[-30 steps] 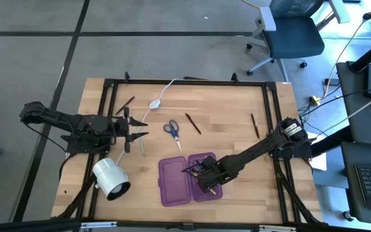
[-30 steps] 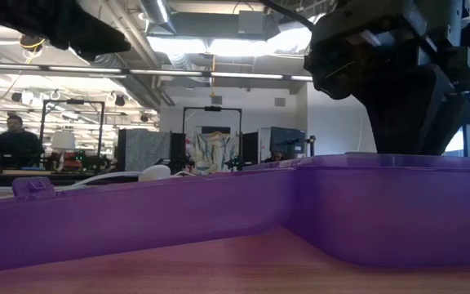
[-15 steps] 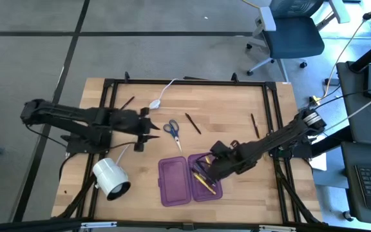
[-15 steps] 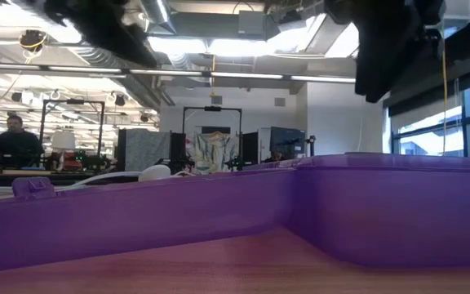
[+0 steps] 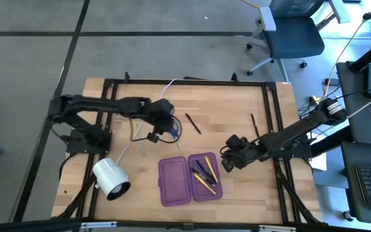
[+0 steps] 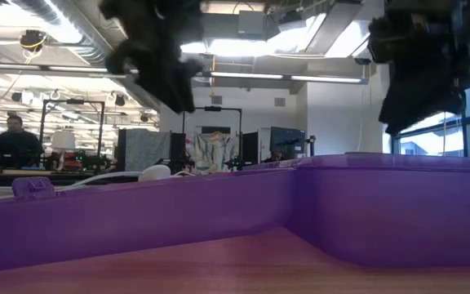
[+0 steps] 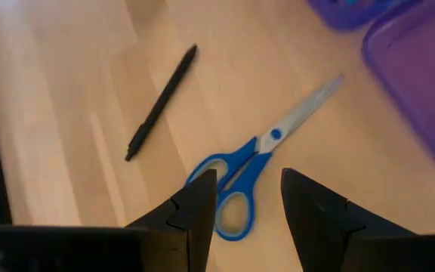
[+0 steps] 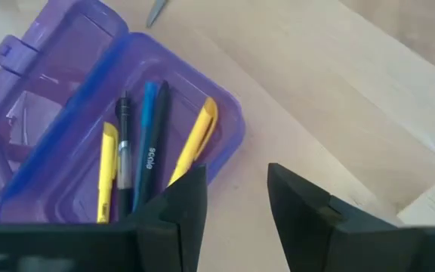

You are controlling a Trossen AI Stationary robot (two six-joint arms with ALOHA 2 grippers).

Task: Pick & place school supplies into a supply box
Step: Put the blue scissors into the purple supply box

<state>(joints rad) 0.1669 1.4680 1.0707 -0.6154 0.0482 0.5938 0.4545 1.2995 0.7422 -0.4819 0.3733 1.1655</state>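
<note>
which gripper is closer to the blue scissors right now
Left. The left gripper hovers right over the scissors, open fingers framing the blue handles. The right gripper is open and empty across the table, just past the far side of the purple case.

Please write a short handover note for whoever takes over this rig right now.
Left gripper: jaws open, empty, poised over the blue-handled scissors on the table.
Right gripper: jaws open, empty, beside the open purple pencil case.
Done: five pens, two yellow, one blue and two dark, lie in the case's right half.
Left: the scissors, the dark pen next to them, another dark pen near the right edge, and one at far left.
</note>
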